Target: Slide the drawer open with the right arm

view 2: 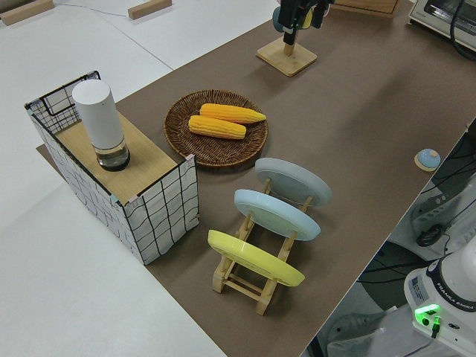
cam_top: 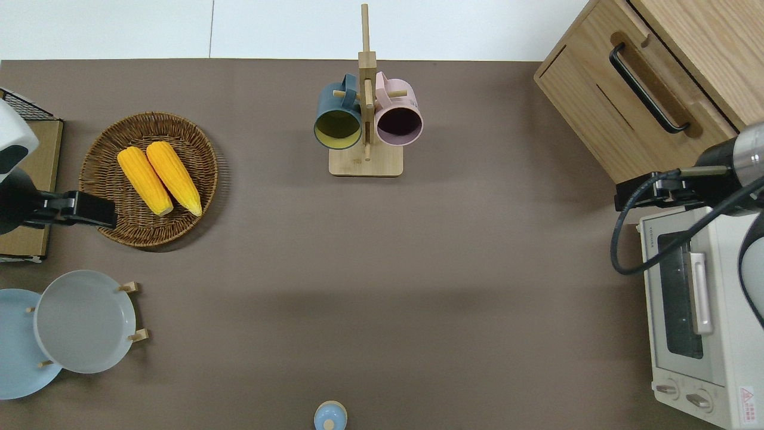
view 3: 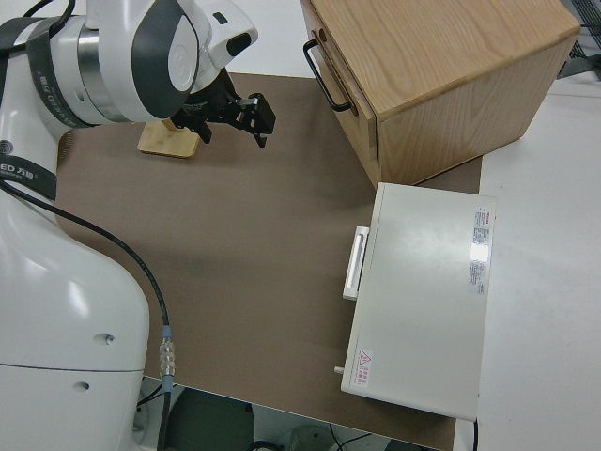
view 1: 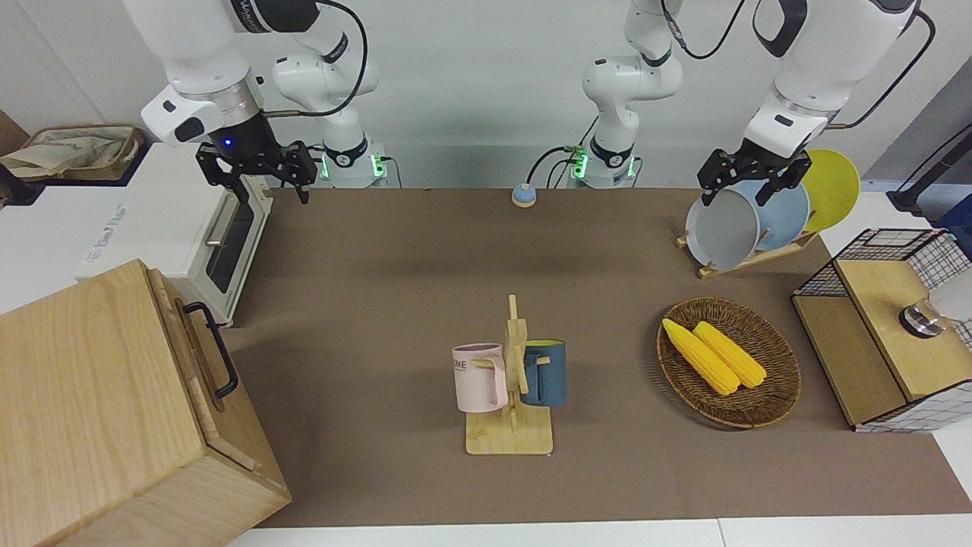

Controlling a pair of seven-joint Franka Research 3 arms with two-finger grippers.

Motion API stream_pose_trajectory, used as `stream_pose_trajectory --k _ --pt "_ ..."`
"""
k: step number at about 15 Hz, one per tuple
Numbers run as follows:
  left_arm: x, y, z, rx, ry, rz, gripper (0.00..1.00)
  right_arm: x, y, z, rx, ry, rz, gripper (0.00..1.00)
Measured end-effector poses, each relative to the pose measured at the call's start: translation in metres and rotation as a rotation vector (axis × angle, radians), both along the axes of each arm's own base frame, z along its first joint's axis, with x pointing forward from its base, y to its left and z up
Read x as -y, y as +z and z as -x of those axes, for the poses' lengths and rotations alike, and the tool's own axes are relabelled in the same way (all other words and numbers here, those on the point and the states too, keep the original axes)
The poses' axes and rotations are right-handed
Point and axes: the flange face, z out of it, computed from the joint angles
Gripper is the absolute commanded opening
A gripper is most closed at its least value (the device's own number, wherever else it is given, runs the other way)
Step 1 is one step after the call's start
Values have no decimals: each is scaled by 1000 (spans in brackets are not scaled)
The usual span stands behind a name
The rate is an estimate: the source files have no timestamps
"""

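The drawer [view 1: 194,357] [cam_top: 624,89] is the top part of the pale wooden cabinet [view 3: 441,66] at the right arm's end of the table. It is shut, and its black bar handle [view 1: 216,349] [cam_top: 647,89] [view 3: 324,75] is untouched. My right gripper [view 1: 258,175] [cam_top: 627,197] [view 3: 235,117], with a blue light at its wrist, hangs open and empty. It is over the gap between the cabinet and the toaster oven, clear of the handle. The left arm is parked, and its gripper [view 1: 736,190] is open.
A white toaster oven [view 1: 220,235] [cam_top: 692,310] stands beside the cabinet, nearer to the robots. Mid-table is a mug rack [view 1: 512,380] with two mugs. A basket of corn [view 1: 729,361], a plate rack [view 1: 752,220] and a wire-grid box [view 1: 881,334] sit toward the left arm's end.
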Motion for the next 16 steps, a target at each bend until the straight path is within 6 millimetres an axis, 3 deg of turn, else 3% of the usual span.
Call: stream_pose_trajectory --k 1,10,13,16 --pt "0 0 0 0 0 0 993 -8 1 1 1 16 -1 990" --pt "0 0 0 0 0 0 993 -5 0 0 0 13 3 987" --pt "0 0 0 0 0 0 993 -9 4 1 13 34 92 987" --pt "0 0 0 0 0 0 993 -28 7 1 35 88 254 987"
